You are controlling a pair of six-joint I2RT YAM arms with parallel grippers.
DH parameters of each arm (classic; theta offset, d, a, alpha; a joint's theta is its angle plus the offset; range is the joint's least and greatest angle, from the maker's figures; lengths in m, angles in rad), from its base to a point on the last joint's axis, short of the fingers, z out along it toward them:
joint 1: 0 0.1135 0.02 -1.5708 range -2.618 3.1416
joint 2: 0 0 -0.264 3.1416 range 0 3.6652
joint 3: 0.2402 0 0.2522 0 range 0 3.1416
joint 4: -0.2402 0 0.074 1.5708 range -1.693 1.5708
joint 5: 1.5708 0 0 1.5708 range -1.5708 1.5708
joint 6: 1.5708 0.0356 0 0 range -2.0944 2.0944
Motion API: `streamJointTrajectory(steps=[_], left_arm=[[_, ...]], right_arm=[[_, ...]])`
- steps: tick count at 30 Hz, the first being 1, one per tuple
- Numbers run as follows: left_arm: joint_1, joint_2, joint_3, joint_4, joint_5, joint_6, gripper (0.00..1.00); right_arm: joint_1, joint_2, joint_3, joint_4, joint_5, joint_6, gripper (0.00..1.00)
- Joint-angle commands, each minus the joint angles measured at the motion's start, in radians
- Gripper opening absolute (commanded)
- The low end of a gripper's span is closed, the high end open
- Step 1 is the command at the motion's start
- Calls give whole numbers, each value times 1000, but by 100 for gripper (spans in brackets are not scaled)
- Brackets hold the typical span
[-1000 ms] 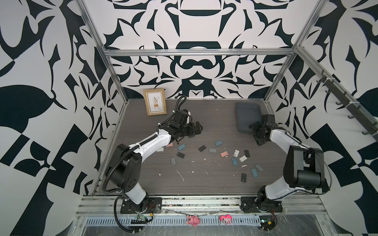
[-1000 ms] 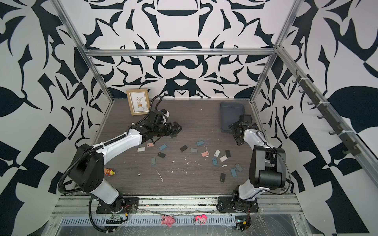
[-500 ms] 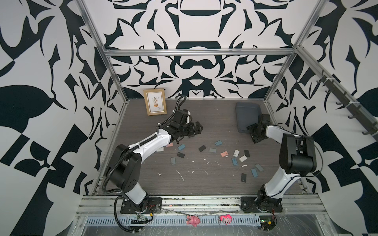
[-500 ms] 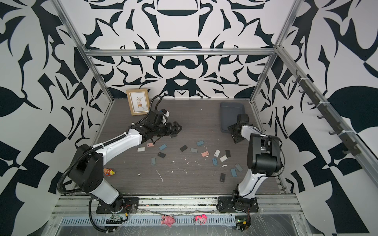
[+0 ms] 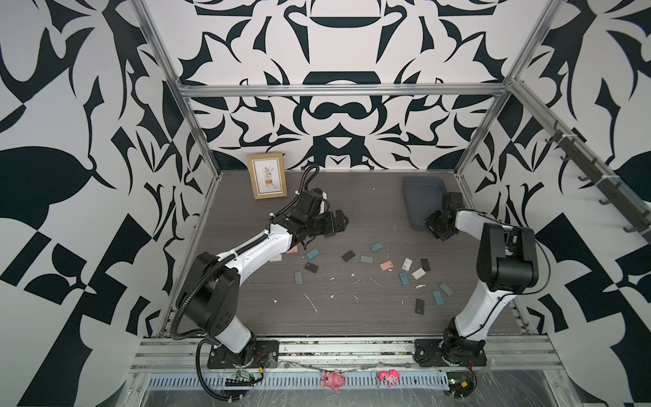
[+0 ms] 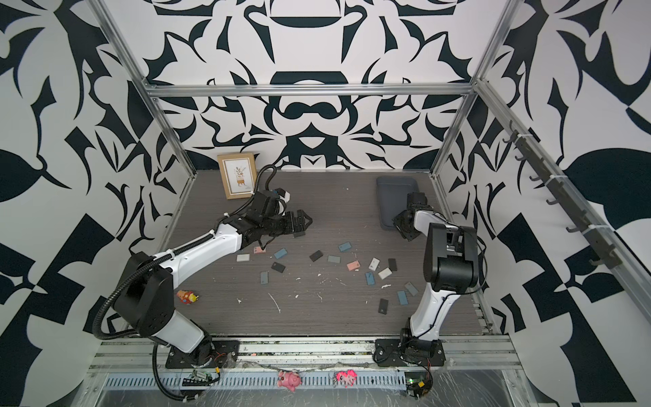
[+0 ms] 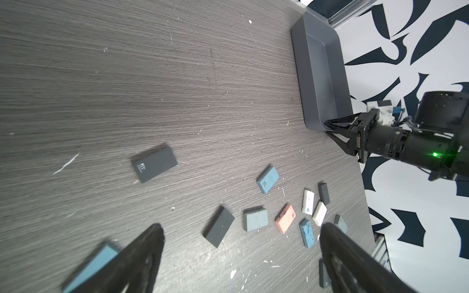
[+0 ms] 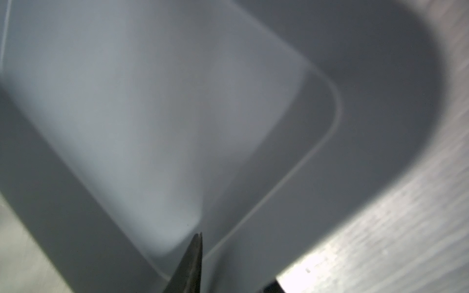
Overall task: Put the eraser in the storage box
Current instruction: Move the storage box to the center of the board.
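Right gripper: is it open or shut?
Partly open, and closing. In the right wrist view the right gripper shows one fingertip at the rim of the storage box, with the box wall between the fingers.

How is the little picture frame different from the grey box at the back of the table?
The picture frame is light wood with a plant drawing inside; the storage box is plain dark grey plastic. The frame stands up against the back wall, while the box lies flat on the table. The frame is on the left side, the box on the right. Both are rectangles at the back of the table.
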Motion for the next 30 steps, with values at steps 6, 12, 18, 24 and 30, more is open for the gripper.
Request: streamJointTrajectory(steps=[6, 12, 18, 24, 30], left_arm=[[-1, -69, -57, -21, -34, -18, 99], [0, -103, -91, -32, -48, -24, 99], [0, -125, -123, -31, -59, -25, 99], [0, -143, -135, -35, -66, -23, 99], [2, -157, -155, -38, -78, -23, 99]], right_arm=[[3, 69, 128, -117, -16, -199, 20], [44, 127, 218, -167, -13, -306, 15], [110, 183, 338, -246, 20, -452, 9], [178, 241, 448, -304, 45, -573, 4], [224, 282, 511, -327, 66, -684, 2]])
